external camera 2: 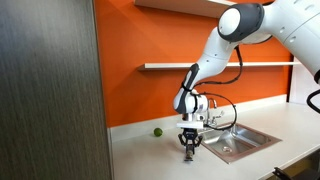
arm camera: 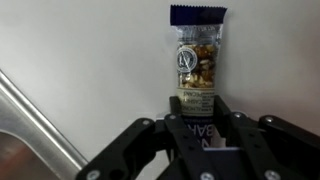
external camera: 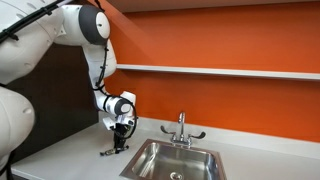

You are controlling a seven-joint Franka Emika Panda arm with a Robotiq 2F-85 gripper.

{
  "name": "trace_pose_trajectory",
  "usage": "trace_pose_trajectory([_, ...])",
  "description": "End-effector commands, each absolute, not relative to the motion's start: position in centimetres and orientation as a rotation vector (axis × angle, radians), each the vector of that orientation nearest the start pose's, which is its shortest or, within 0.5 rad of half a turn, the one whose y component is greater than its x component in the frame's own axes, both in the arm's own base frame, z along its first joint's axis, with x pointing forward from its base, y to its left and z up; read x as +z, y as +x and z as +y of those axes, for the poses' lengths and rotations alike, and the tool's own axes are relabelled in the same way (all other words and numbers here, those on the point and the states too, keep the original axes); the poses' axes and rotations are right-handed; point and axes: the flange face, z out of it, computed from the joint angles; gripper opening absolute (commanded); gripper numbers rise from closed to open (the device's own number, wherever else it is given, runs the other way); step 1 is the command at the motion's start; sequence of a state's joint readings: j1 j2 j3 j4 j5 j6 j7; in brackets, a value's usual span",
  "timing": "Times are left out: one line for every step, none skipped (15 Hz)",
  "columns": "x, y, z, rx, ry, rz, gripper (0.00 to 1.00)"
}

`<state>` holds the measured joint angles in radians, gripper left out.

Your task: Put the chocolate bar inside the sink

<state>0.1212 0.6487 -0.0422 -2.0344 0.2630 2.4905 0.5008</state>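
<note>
The chocolate bar point(arm camera: 196, 60) lies on the white counter, with a dark wrapper and a clear window showing nuts. In the wrist view its near end sits between my gripper's fingers point(arm camera: 200, 125), which press on both of its sides. In both exterior views the gripper point(external camera: 120, 145) point(external camera 2: 188, 148) is down at counter level, left of the sink, with the bar point(external camera: 108, 153) sticking out from it. The stainless steel sink point(external camera: 175, 160) point(external camera 2: 240, 140) is close beside the gripper, and its rim shows in the wrist view point(arm camera: 30, 120).
A chrome two-handled faucet point(external camera: 182, 128) stands at the sink's back rim. A small green ball point(external camera 2: 156, 131) lies on the counter by the orange wall. A white shelf point(external camera: 220, 70) runs along the wall above. A dark cabinet point(external camera 2: 50, 90) stands at one end.
</note>
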Motion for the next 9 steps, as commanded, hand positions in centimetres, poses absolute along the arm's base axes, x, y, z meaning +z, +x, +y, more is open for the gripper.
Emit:
trace_pose_trajectory([10.6, 57.0, 3.6, 0.377, -2.89, 0.973, 0.11])
trace_pose_trajectory([11.0, 56.9, 3.5, 0.369, -2.894, 0.972, 0.11])
trace_pose_trajectory([11.5, 56.9, 3.3, 0.357, -2.899, 0.976, 0.11])
trace_pose_trajectory([11.8, 56.8, 3.1, 0.348, -2.9, 0.978, 0.11])
trace_pose_trajectory([12.0, 56.8, 3.0, 0.342, -2.903, 0.979, 0.11])
trace_pose_trajectory([12.4, 56.7, 2.8, 0.33, -2.906, 0.978, 0.11])
trace_pose_trajectory([12.7, 56.6, 2.6, 0.328, -2.907, 0.972, 0.11])
trace_pose_trajectory([13.0, 56.6, 2.4, 0.325, -2.913, 0.963, 0.11])
trace_pose_trajectory([13.2, 56.6, 2.2, 0.321, -2.927, 0.942, 0.11])
